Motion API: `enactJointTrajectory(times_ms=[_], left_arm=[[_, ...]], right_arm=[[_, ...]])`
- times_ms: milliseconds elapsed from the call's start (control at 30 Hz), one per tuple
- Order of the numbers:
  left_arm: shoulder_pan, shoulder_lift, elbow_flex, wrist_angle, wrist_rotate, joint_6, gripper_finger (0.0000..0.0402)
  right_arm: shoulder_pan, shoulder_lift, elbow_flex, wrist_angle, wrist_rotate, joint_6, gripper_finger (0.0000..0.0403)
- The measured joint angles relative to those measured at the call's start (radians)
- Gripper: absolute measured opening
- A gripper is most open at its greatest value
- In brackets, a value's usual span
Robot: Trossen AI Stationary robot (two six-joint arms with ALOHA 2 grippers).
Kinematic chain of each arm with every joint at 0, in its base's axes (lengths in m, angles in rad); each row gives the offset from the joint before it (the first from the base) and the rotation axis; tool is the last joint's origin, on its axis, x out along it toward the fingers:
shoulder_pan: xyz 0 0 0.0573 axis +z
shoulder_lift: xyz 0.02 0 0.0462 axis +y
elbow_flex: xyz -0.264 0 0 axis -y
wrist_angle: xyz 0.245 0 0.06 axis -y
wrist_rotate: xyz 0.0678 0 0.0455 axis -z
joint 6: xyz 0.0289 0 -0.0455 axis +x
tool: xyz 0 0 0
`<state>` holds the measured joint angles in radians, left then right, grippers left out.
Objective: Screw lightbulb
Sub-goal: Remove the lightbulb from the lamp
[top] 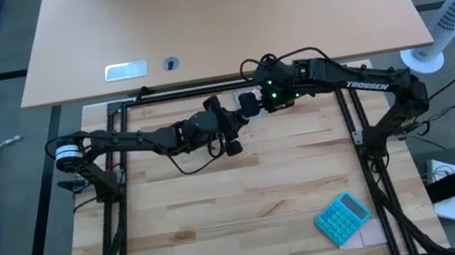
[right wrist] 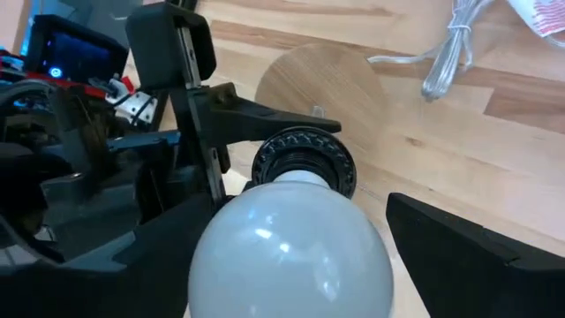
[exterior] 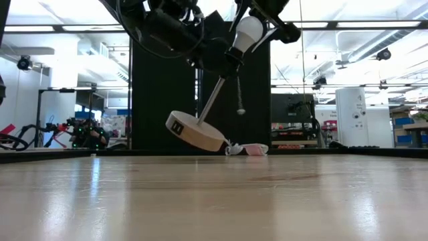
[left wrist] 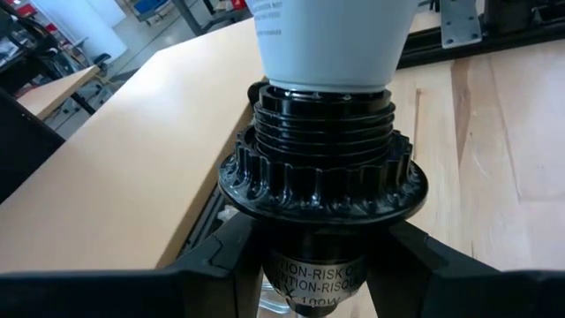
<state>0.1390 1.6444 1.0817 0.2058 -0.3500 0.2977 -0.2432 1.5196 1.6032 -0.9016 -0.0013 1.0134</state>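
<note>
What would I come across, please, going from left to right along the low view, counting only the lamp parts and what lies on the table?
Wooden disc base → slanted lamp stem → lightbulb → crumpled wrapper on the table.

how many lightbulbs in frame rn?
1. The lightbulb sits in the black socket of the lamp that the left gripper holds tilted above the table, between the right gripper's fingers. No others seen.
</note>
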Motion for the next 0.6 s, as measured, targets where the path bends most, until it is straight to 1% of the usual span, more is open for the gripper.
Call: enactJointTrajectory(times_ms=[233,333,400,500,600], left_arm=[[0.012,0.000,-0.001,-0.037,0.012,-0.030,0.0143],[0.025,-0.001,-0.001,-0.039,0.077,-0.053,0.0143],[0.033,-0.004,-0.001,-0.042,0.109,-0.065,0.0143],[0.038,-0.005,0.000,-0.054,0.150,-0.071,0.0143],[0.044,-0.007,0.003,-0.067,0.236,-0.077,0.0143]], right_arm=[[0.000,0.000,0.006,0.001,-0.026,-0.014,0.0263],[0.000,0.000,0.006,-0.002,-0.027,-0.032,0.0239],[0.000,0.000,0.006,-0.004,-0.028,-0.056,0.0234],[0.000,0.000,0.006,-0.007,-0.048,-0.116,0.0241],[0.000,0.000,0.006,-0.013,-0.078,-0.199,0.0250]])
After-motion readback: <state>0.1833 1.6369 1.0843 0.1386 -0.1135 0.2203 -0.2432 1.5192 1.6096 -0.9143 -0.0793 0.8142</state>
